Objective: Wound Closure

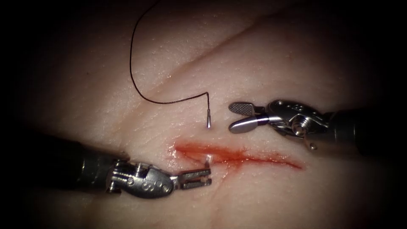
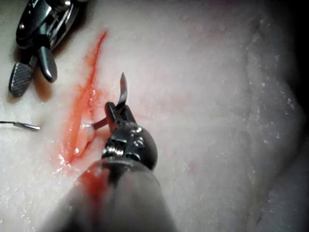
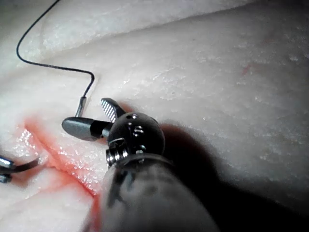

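The tissue (image 1: 271, 63) has a red cut (image 1: 246, 156) running across it. The curved needle is in the tissue. Its tail end (image 1: 209, 121) (image 3: 81, 103) stands out of the skin on the far side of the cut's left part. Its tip (image 1: 207, 159) is out past the cut. Dark thread (image 1: 132, 63) (image 3: 48, 65) runs from the tail up and to the left. My left tool (image 1: 209, 177) (image 2: 108, 102) is closed on the needle near its tip. My right tool (image 1: 232, 117) (image 3: 89, 118) is open just right of the tail, holding nothing.
Red fluid (image 2: 79, 116) lines the cut and smears its left end. A fold in the tissue (image 1: 237, 36) runs diagonally beyond the cut. The right tool's open jaws also show in the left wrist view, beside the cut.
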